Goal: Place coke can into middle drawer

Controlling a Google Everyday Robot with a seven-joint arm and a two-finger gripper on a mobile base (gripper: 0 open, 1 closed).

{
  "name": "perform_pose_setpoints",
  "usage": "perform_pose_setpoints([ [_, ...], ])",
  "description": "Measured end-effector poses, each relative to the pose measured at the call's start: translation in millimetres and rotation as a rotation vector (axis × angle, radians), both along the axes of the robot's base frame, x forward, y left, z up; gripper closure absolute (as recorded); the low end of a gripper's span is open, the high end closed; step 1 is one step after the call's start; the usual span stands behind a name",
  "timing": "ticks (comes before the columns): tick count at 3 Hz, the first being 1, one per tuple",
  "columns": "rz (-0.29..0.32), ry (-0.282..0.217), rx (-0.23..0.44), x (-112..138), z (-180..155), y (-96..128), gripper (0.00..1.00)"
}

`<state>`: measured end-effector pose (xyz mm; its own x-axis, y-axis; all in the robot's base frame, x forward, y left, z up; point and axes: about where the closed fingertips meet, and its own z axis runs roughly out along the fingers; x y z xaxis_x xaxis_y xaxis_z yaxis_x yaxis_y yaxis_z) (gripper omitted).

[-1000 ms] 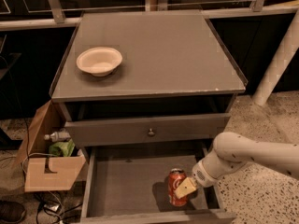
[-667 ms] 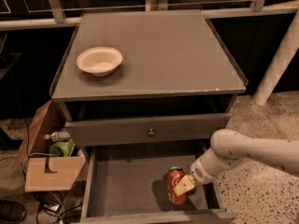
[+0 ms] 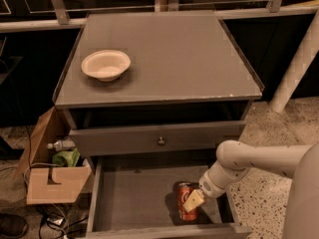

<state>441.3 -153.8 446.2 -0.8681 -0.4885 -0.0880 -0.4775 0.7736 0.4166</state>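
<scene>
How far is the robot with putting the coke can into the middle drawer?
Done: the middle drawer is open and the coke can is held upright inside it, near the right front. In hand: the gripper is down in the drawer, lowering the can. Left: releasing the can and lifting the arm out.

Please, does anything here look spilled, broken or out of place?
Nothing stands out. The coke can is held upright just above the drawer floor, near the front, by the hand. The bowl sits upright on the cabinet top. No spill is visible.
</scene>
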Motion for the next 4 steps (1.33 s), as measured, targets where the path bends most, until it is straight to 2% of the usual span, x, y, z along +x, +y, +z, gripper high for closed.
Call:
perform_pose_setpoints([
  [1,-0.001,0.028,-0.017,2,-14,3,1.00],
  [4,0.033,0.056,-0.076,-6,-37,16,1.00],
])
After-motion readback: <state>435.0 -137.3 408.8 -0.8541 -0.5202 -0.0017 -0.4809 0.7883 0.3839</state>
